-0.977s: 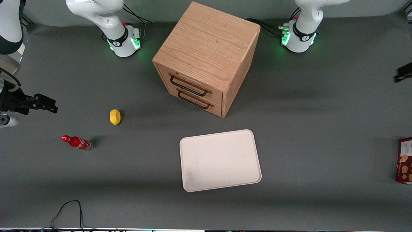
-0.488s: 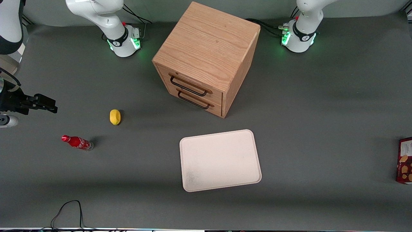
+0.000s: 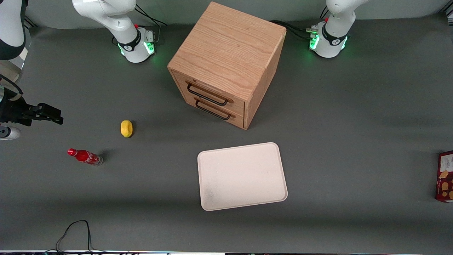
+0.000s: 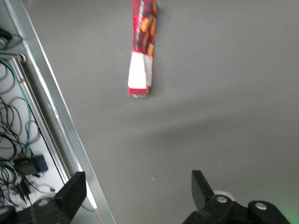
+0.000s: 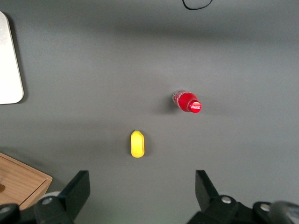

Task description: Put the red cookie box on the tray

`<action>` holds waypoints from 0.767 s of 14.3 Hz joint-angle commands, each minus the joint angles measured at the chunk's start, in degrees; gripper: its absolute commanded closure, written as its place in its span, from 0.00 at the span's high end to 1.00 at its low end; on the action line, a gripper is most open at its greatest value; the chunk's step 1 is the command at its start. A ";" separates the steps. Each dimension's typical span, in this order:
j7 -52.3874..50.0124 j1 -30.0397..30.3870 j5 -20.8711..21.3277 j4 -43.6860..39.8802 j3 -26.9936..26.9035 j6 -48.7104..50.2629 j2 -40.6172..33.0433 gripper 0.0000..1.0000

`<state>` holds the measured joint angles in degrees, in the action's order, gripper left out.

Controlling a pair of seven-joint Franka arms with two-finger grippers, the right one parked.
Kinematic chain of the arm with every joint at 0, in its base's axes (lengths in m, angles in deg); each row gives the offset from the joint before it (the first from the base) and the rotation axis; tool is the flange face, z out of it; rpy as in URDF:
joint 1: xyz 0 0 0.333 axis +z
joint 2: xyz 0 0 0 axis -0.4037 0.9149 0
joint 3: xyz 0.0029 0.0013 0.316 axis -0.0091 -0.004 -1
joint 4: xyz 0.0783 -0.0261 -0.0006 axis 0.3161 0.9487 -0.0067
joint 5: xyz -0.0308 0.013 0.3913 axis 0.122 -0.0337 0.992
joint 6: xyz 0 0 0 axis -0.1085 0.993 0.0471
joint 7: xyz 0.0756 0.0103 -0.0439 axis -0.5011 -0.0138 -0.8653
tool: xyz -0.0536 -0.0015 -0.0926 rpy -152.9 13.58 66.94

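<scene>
A dark grey mat covers the table (image 3: pixel 354 117). In the front view a wooden two-drawer cabinet (image 3: pixel 226 63) stands at the middle, and the tray (image 3: pixel 242 176) lies bare on the mat in front of it, nearer the camera. The red cookie box (image 3: pixel 445 176) shows only as a cut-off sliver at the working arm's end of the table, well apart from the tray. A yellow lemon-like thing (image 3: pixel 126 128) and a small red cola bottle (image 3: pixel 85 156) sit toward the parked arm's end. The working arm's gripper does not appear in this view.

In the left wrist view the gripper (image 4: pixel 135 196) hangs above bare mat with its fingers (image 4: pixel 70 193) spread wide apart and nothing between them. The red cookie box (image 4: pixel 142 46) lies flat on the mat, well apart from the fingertips, close to the table's metal edge (image 4: pixel 51 116).

The step in hand looks like the approach to the box. To do it well, the gripper should travel over the box's middle, turn so the fingers straddle its narrow width, then descend squarely. A grip near one end would likely let the long carton droop or twist.

The right wrist view shows the bottle (image 5: pixel 188 101), the lemon-like thing (image 5: pixel 137 143) and a corner of the tray (image 5: pixel 9 60).
</scene>
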<state>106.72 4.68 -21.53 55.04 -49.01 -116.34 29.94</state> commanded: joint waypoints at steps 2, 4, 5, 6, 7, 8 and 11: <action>0.94 0.86 -2.79 -5.98 2.72 -10.89 11.65 1.00; 0.86 1.04 -4.89 -5.89 3.78 -17.08 16.32 1.00; 0.68 0.95 -6.03 -5.98 4.05 -18.31 17.64 1.00; 0.68 0.95 -6.31 -6.07 4.22 -20.59 19.31 1.00; 0.77 1.04 -6.39 -5.98 4.83 -23.13 20.89 1.00; 0.85 1.48 -6.40 -5.98 5.62 -24.20 22.12 1.00; 0.86 2.45 -6.66 -5.72 7.30 -27.37 24.50 1.00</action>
<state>106.72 6.00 -27.02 52.02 -42.88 -142.83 52.25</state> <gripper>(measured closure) 0.000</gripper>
